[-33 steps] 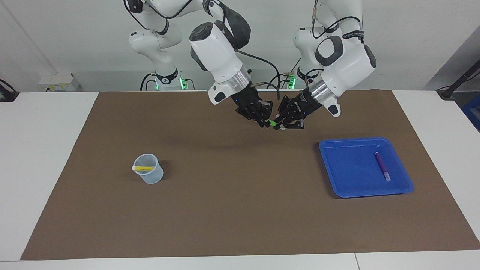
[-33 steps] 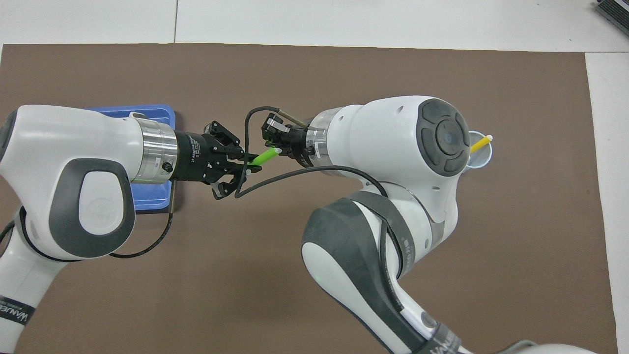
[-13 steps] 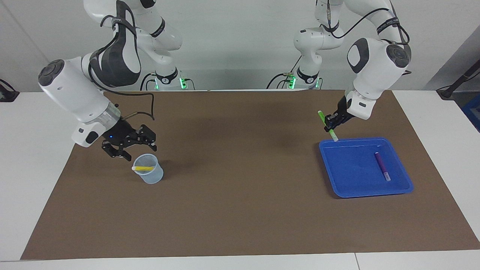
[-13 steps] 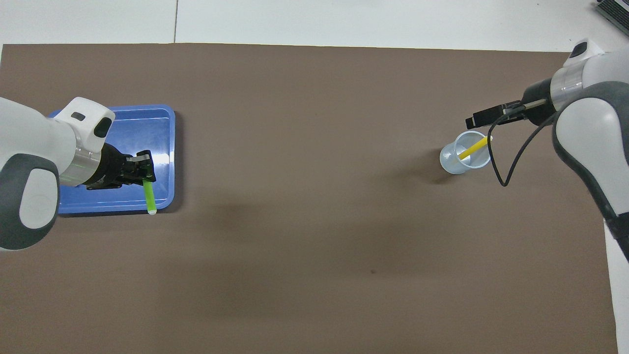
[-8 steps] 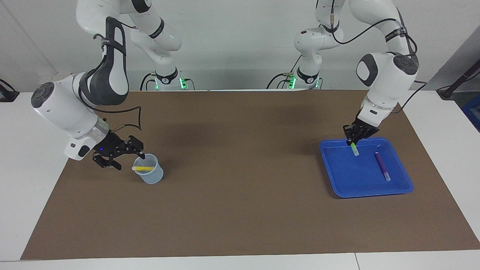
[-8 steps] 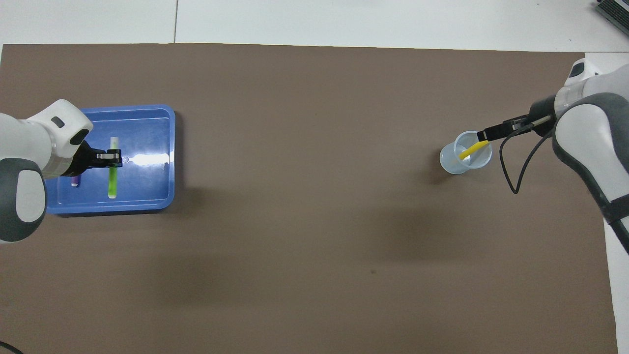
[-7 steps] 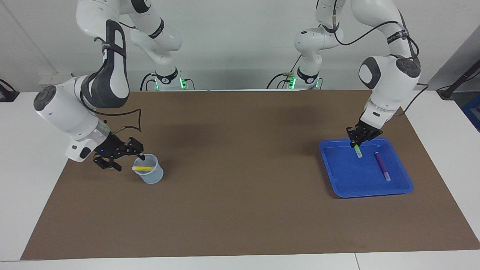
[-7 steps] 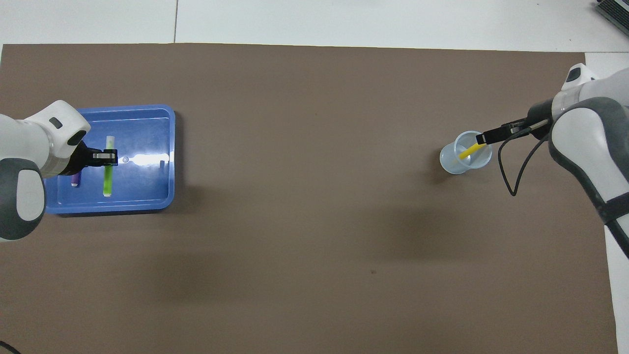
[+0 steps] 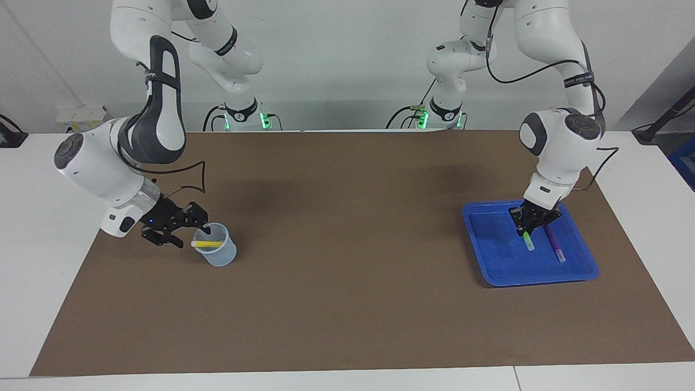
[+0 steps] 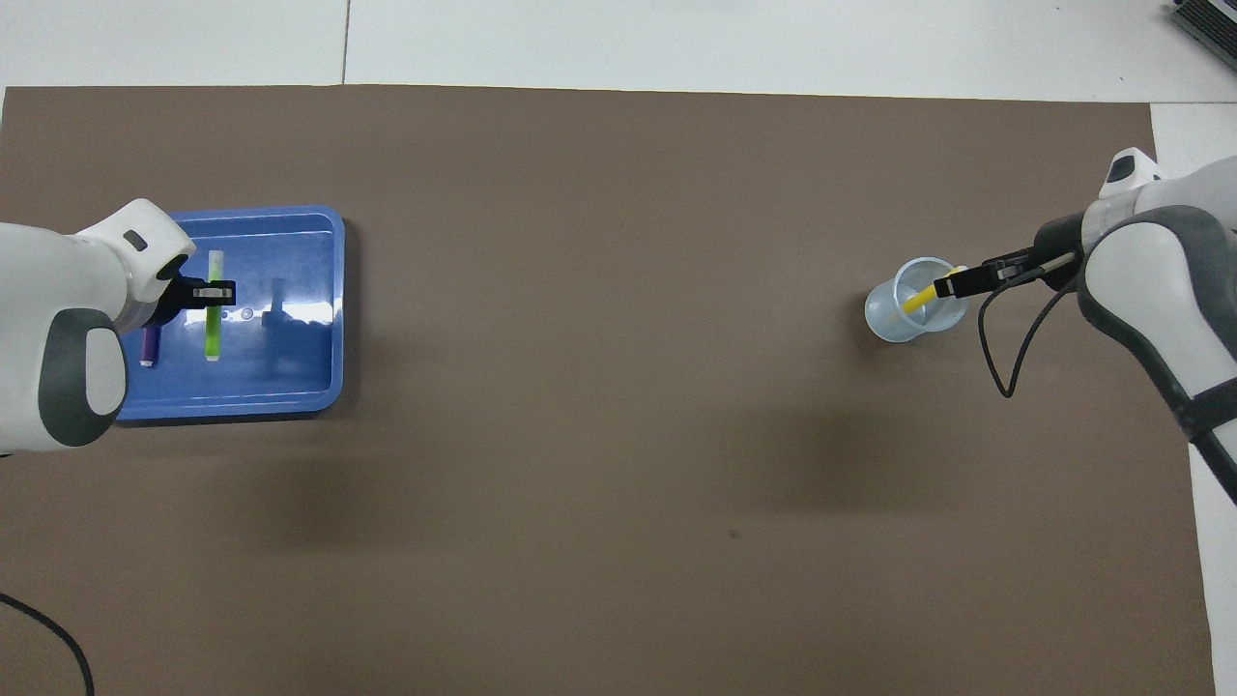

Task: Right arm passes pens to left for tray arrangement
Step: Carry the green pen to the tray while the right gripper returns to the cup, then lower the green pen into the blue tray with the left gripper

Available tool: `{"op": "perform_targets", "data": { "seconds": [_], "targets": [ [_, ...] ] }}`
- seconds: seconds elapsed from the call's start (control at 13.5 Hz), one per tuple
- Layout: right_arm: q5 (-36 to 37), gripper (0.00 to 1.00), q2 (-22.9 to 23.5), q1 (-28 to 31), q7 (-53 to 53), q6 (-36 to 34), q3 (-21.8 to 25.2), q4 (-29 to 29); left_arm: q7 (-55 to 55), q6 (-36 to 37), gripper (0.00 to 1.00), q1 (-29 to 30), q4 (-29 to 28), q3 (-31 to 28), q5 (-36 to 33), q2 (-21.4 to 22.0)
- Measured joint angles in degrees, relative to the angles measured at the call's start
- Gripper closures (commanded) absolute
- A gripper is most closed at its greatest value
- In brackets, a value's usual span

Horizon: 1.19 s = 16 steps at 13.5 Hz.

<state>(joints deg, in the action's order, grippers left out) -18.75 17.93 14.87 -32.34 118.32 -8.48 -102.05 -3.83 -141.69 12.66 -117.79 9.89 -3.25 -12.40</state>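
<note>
The blue tray [image 9: 485,271] lies toward the left arm's end of the table. In it rests the purple pen [image 9: 554,243]. My left gripper [image 9: 528,230] is above the tray, shut on the green pen [image 9: 528,241], which slants low over the tray floor beside the purple pen. From overhead the green pen [image 10: 213,331] and purple pen [image 10: 149,345] run side by side, under the left gripper [image 10: 211,292]. The yellow pen [image 9: 210,244] leans in the cup [image 9: 221,256]. My right gripper [image 9: 183,229] is at the pen's whitish end, fingers apart.
The translucent bluish cup [image 10: 897,319] stands on the brown mat [image 9: 347,260] toward the right arm's end. A black cable [image 10: 1005,348] loops down from the right wrist beside the cup. White tabletop borders the mat.
The left gripper has carried the green pen from the middle of the table down over the tray beside the purple pen. The right gripper has come down to the yellow pen's end at the cup.
</note>
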Motion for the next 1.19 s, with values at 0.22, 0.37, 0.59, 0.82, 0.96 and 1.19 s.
{"op": "perform_targets", "data": {
  "seconds": [0.22,0.37,0.59,0.82,0.96,1.19],
  "targets": [
    [-0.01,0.35,-0.01,0.24,-0.02,1.39,-0.07,-0.17,-0.01,-1.71,1.00,1.64,0.02,0.01,-0.04,-2.97],
    [-0.02,0.43,-0.01,0.23,-0.02,1.70,-0.30,-0.39,0.46,-1.72,1.00,1.70,0.03,0.13,-0.04,-3.12],
    [-0.02,0.53,-0.01,0.23,-0.02,1.74,-0.40,-0.70,1.94,-1.72,1.00,1.70,0.03,0.27,-0.04,-3.14],
    [-0.02,0.64,-0.01,0.23,-0.02,1.74,-0.44,-0.83,2.15,-1.73,1.00,1.77,0.02,0.27,-0.04,-3.56],
    [-0.02,0.72,-0.01,0.23,-0.02,1.75,-0.45,-0.85,2.15,-1.84,1.00,1.84,0.02,0.25,-0.04,-3.92],
    [-0.02,0.82,-0.01,0.23,-0.02,1.74,-0.46,-0.85,1.96,-2.69,1.00,2.41,0.02,0.08,-0.05,-4.47]
  ]
}}
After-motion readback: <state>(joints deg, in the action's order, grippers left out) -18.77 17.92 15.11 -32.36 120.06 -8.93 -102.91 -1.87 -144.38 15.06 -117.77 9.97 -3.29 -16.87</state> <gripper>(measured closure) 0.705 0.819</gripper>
